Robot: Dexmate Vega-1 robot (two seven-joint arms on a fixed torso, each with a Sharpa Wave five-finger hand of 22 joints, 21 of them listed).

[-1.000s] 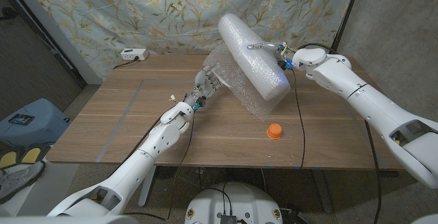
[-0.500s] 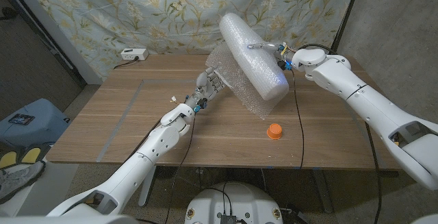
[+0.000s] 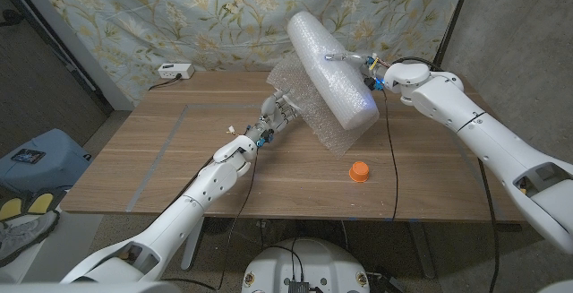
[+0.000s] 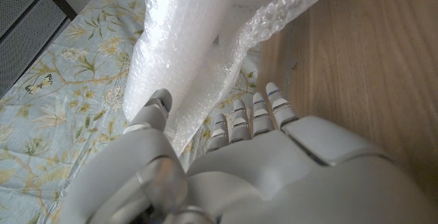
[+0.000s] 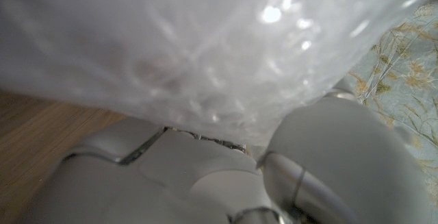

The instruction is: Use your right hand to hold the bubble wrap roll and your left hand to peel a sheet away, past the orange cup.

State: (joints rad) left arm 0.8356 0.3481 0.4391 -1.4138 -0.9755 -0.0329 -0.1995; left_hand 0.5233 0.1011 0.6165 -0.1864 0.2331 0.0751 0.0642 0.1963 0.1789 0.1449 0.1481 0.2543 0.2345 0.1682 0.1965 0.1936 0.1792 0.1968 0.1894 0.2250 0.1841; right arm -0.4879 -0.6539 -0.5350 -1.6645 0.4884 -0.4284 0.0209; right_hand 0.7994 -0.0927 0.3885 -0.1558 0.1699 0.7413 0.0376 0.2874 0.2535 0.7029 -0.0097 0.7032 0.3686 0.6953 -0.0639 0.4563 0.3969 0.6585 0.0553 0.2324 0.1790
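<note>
Bubble wrap roll [image 3: 332, 71] leans tilted above the wooden surface [image 3: 161, 159], its low end nearest the orange cup [image 3: 359, 170], which stands apart on the surface. The right hand [image 3: 354, 64] grips the roll's side, away from the cup. The left hand [image 3: 276, 114], fingers [image 4: 253, 111] spread, reaches the loose sheet [image 3: 300, 105]; whether it pinches the sheet cannot be told.

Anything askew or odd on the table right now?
The roll is tilted, its far end lifted, the right hand gripping it. A loose sheet hangs beneath, by the left hand. The cup is upside down. Nothing spilled.
</note>
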